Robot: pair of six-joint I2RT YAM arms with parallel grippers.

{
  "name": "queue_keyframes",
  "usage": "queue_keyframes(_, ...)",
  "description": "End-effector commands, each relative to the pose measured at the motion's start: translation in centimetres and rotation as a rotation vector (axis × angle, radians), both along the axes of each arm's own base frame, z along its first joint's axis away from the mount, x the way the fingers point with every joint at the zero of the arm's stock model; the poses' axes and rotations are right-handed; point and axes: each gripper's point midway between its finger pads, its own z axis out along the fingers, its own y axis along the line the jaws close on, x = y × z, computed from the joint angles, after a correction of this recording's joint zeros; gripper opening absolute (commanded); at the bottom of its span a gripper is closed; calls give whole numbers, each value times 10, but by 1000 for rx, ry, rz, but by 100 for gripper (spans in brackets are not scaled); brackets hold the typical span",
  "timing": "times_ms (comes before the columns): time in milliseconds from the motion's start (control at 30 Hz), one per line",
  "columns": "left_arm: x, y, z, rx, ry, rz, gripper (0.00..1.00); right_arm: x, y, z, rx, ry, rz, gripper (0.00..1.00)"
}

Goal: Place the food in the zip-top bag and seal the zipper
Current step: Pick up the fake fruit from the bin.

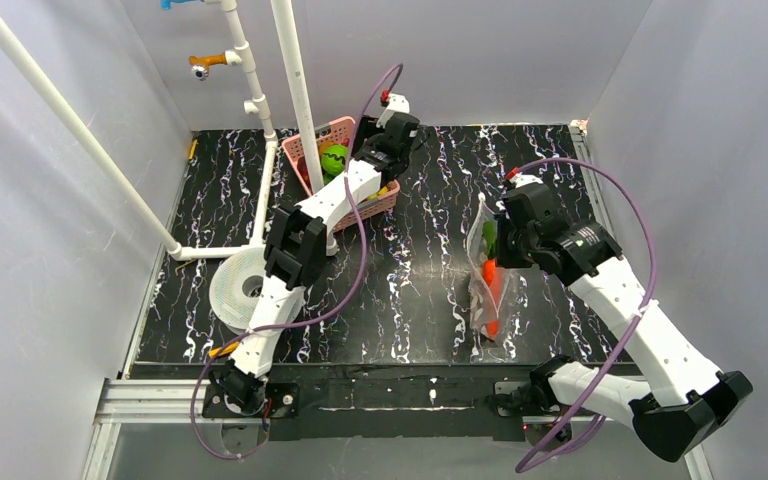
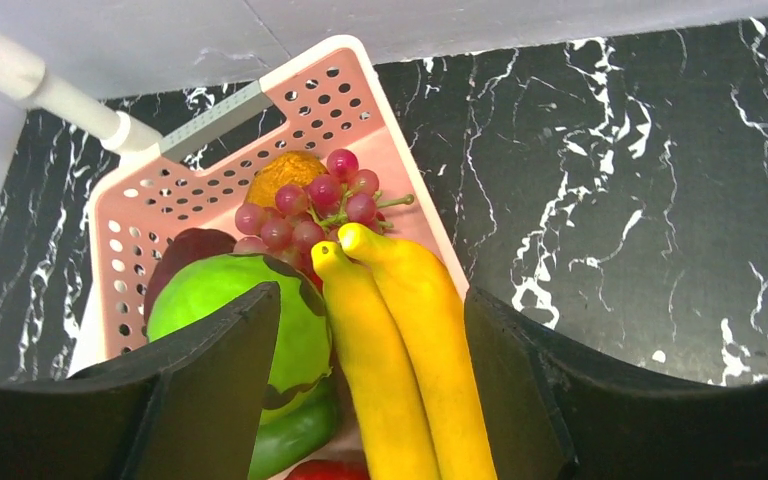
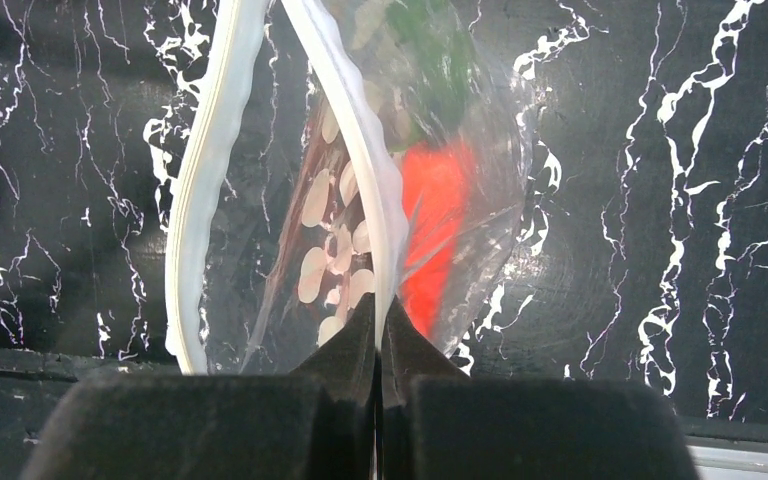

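Right gripper is pinched tight on the zipper of the bag, whose mouth gapes. A carrot and something green sit inside. Farther back, left gripper stands fairly wide astride the banana in the basket, with a green fruit and grapes alongside. I can't tell whether it touches.

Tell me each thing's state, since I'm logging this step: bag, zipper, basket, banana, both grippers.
Clear crinkly zip-top bag: mouth open, orange-red carrot inside.
Pale press-seal zipper strip: unsealed.
Right gripper: shut on the bag's lip.
Pink slotted plastic basket: holding fruit.
Yellow toy banana: in the basket, ungripped.
Left gripper: open, straddling the banana.
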Motion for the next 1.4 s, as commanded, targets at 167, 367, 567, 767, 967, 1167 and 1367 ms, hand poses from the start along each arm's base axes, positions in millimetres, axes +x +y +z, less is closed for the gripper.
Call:
queue_keyframes(167,16,21,10,-271,-195,207,59,5,8,3,33,-17,22,1)
queue_keyframes(367,23,26,7,-308,-250,227,50,4,12,-2,45,5,35,1)
queue_keyframes(567,34,22,10,-300,-266,198,50,4,14,-3,50,5,39,1)
queue_keyframes(767,37,32,-5,-343,-249,229,51,5,17,-5,56,14,47,1)
queue_keyframes(967,38,37,-21,-340,-224,253,50,5,19,-5,60,18,52,1)
queue_keyframes(1167,42,37,-33,-330,-204,234,46,7,21,-3,66,18,57,1)
queue_keyframes(1367,43,36,-19,-305,-225,193,22,8,23,-2,73,21,61,1)
